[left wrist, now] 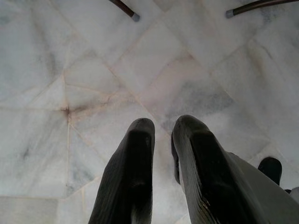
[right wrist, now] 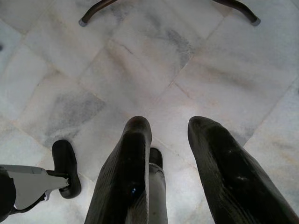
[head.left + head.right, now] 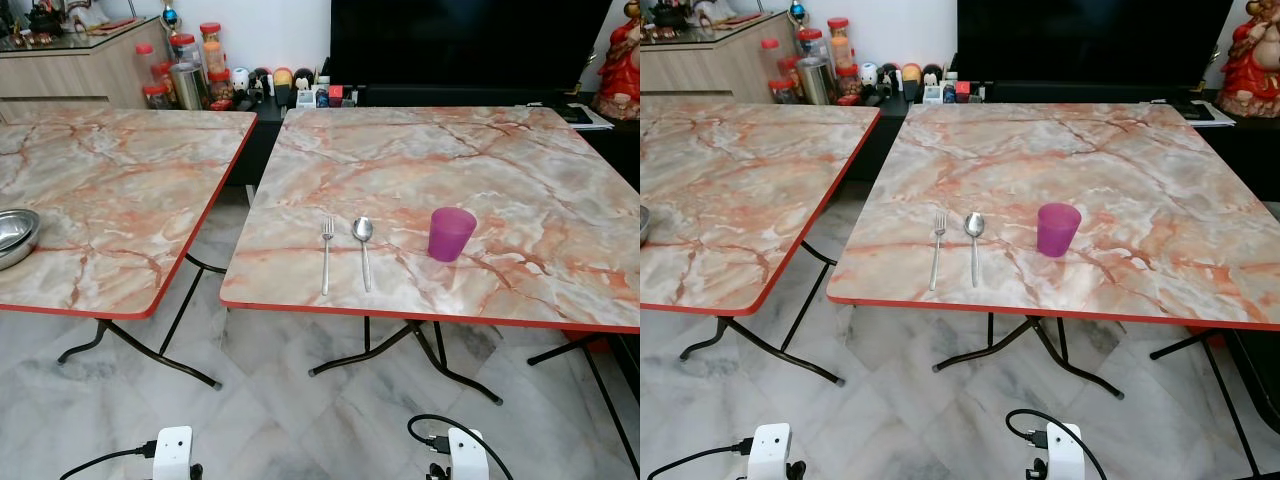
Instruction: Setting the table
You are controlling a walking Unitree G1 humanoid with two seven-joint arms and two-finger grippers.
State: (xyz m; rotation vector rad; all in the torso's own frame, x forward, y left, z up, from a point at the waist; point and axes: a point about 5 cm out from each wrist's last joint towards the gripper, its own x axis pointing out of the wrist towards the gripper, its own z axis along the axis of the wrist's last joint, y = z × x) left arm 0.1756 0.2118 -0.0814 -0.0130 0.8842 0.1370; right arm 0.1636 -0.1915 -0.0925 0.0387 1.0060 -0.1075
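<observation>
On the right marble-patterned table (image 3: 430, 160), near its front edge, a fork (image 3: 326, 253) and a spoon (image 3: 363, 245) lie side by side, handles toward me. A purple cup (image 3: 451, 233) stands upright just right of the spoon. Stacked steel bowls (image 3: 14, 236) sit at the left edge of the left table (image 3: 120, 190). Both arms hang low over the floor, their white wrists at the bottom of the eye view. My left gripper (image 1: 162, 125) has its fingers slightly apart with nothing between them. My right gripper (image 2: 169, 125) is open wider and also holds nothing.
A gap of marble floor (image 3: 215, 340) runs between the two tables, with their black folding legs (image 3: 420, 350) underneath. Behind stand jars and small bottles (image 3: 185, 70), a dark TV (image 3: 470, 40), a wooden cabinet (image 3: 70, 65) and a red figurine (image 3: 624, 50).
</observation>
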